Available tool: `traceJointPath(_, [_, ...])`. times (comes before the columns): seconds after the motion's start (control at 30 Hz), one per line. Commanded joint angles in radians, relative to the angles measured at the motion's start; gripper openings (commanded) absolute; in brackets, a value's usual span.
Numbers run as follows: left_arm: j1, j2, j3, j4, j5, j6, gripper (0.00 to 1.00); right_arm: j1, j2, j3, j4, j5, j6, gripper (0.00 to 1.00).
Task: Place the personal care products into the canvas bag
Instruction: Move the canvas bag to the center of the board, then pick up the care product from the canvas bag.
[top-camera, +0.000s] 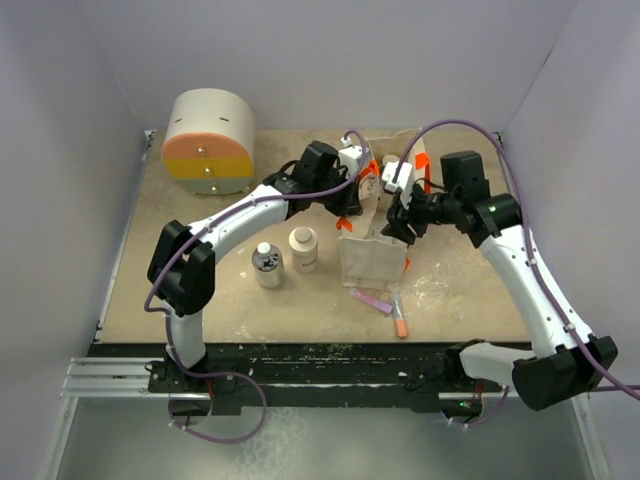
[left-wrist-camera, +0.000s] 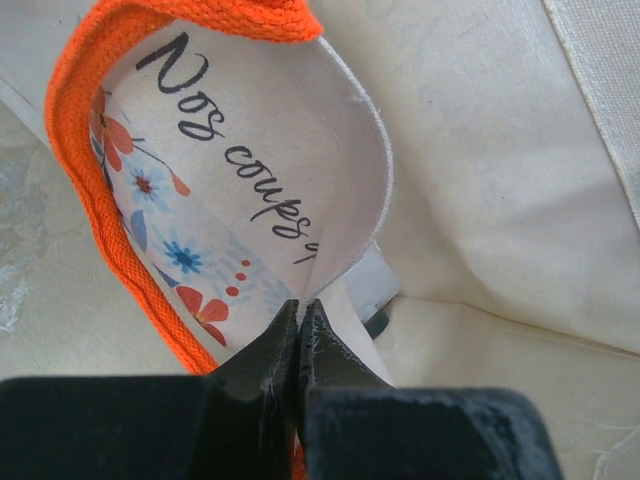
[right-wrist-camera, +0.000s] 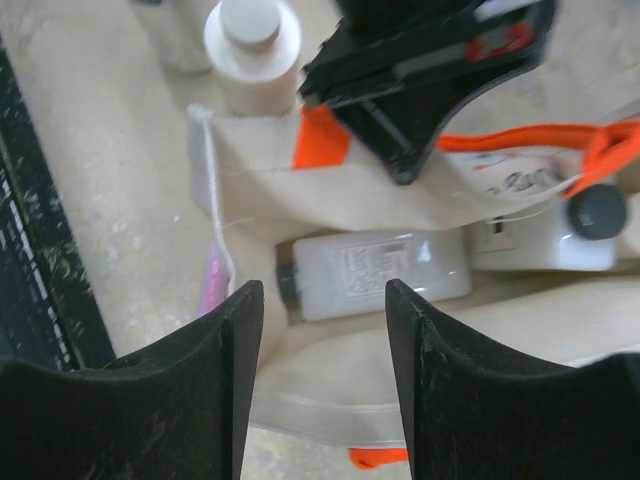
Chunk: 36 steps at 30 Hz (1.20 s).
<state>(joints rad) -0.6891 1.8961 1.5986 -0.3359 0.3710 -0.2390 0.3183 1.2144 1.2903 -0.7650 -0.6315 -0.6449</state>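
The beige canvas bag (top-camera: 372, 258) with orange handles (left-wrist-camera: 92, 200) stands mid-table, its mouth held open. My left gripper (left-wrist-camera: 298, 308) is shut on the bag's rim fabric; it also shows in the top view (top-camera: 348, 205) and in the right wrist view (right-wrist-camera: 420, 100). My right gripper (right-wrist-camera: 325, 290) is open and empty just above the bag's mouth (top-camera: 402, 225). Two white bottles with black caps lie inside the bag (right-wrist-camera: 385, 272) (right-wrist-camera: 555, 240). The clear-grey bottle (top-camera: 266, 266) and the cream jar (top-camera: 304, 250) stand on the table left of the bag. The green bottle is not in view.
A round cream, orange and yellow drawer box (top-camera: 208, 142) stands at the back left. A pink item (top-camera: 370, 299) and an orange-tipped tube (top-camera: 400, 320) lie on the table in front of the bag. White walls enclose the table on three sides.
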Motion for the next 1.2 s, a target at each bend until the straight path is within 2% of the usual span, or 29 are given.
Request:
traceJointPath(0.0, [-0.025,-0.04,-0.002,0.002,0.016,0.022,0.0,-0.012,-0.027,0.097,0.129,-0.031,0.092,0.55])
traceJointPath(0.13, [-0.027,-0.047,0.004,0.001,0.016,0.042,0.0,-0.04,0.007,0.13,0.223,-0.017,0.153,0.56])
traceJointPath(0.27, [-0.026,-0.049,0.006,0.008,0.022,0.052,0.0,-0.106,0.097,0.165,0.263,-0.007,0.133,0.56])
traceJointPath(0.4, [-0.025,-0.048,0.009,0.014,0.034,0.045,0.0,-0.114,0.175,0.167,0.197,-0.02,-0.025,0.55])
traceJointPath(0.5, [-0.025,-0.045,0.014,0.016,0.037,0.042,0.0,-0.107,0.187,0.143,0.082,-0.009,-0.184,0.51])
traceJointPath(0.67, [-0.025,-0.035,0.019,0.007,0.016,0.042,0.0,-0.005,0.123,0.064,-0.037,0.013,-0.301,0.47])
traceJointPath(0.9, [-0.025,-0.021,0.003,0.0,-0.007,0.033,0.0,0.1,0.03,-0.041,-0.154,0.005,-0.363,0.41])
traceJointPath(1.17, [-0.031,0.015,-0.011,-0.001,-0.02,0.03,0.0,0.223,-0.009,-0.189,-0.12,0.099,-0.429,0.4])
